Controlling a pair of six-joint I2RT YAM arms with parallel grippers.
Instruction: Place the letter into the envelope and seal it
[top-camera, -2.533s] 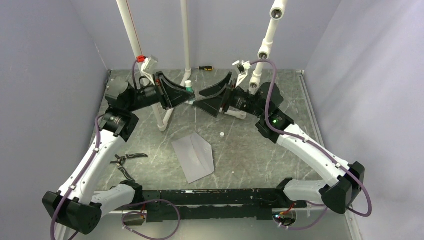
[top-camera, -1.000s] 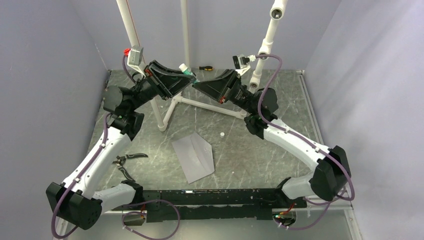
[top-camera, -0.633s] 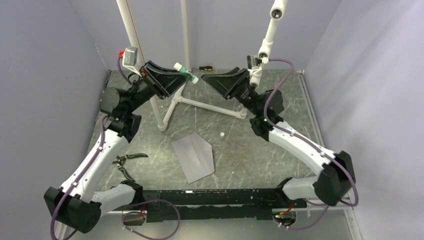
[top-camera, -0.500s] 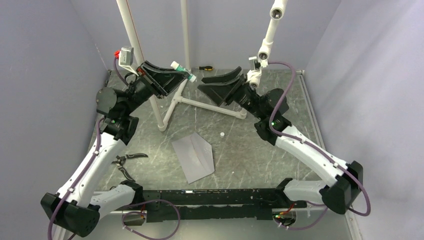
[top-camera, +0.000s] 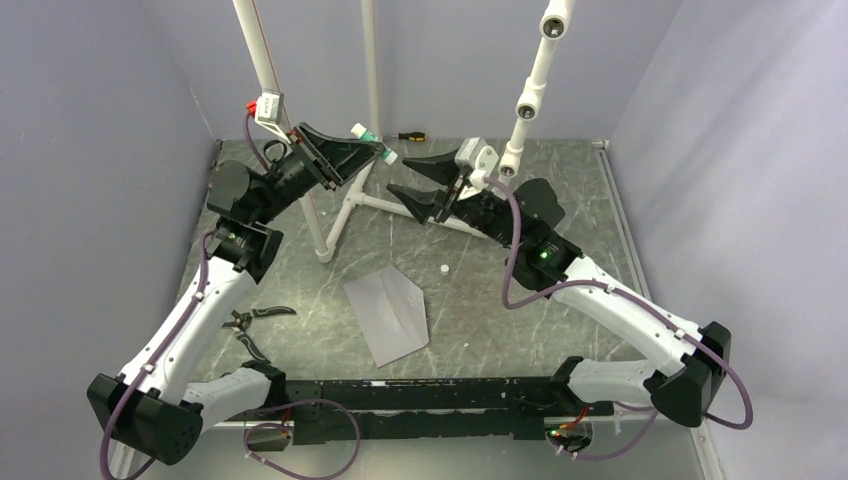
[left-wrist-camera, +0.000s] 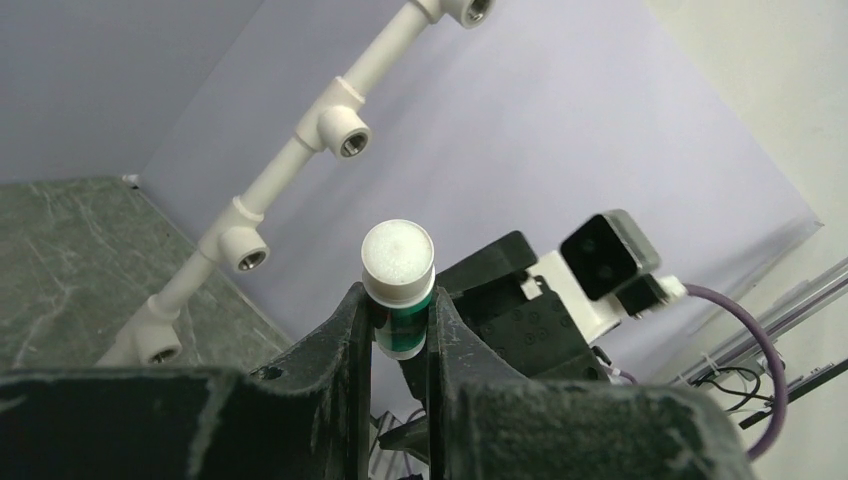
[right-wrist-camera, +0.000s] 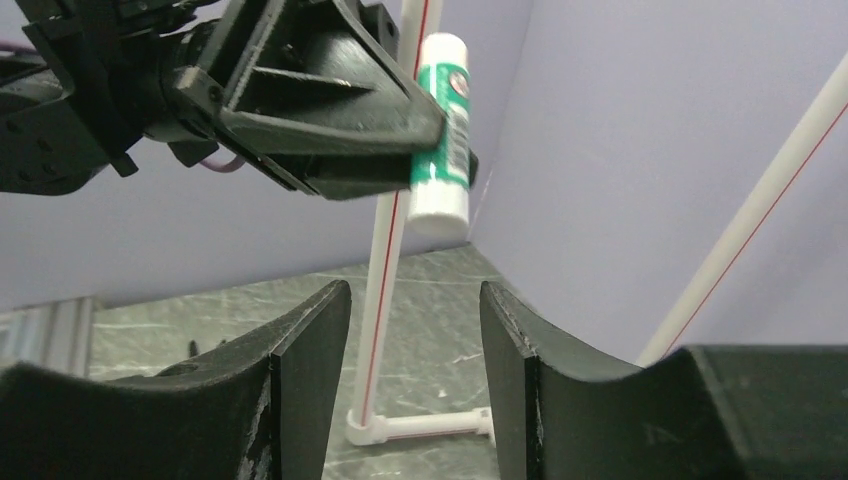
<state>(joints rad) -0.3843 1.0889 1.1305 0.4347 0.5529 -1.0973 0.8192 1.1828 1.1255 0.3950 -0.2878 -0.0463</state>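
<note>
The envelope lies flat on the grey marbled table, near the middle and a little toward my bases, turned at an angle with a diagonal crease showing across its face. Neither of my hands touches it; both are raised well beyond it, toward the far wall. Just past the envelope's far corner a small white piece sits alone on the table, and off to its left, close to my left arm, lies a pair of pliers. My left gripper is clamped on a glue stick, a green and white tube held crosswise between my fingers. In my left wrist view its round white end stands up above the two narrow fingertips that pinch the green body. My right gripper faces it from the other side, jaws spread apart with nothing between them. In my right wrist view the glue stick hangs above and beyond my own parted fingers, near them but not touching. Behind both hands stand the white pipe uprights, and a screwdriver lies at the far edge of the table.
</note>
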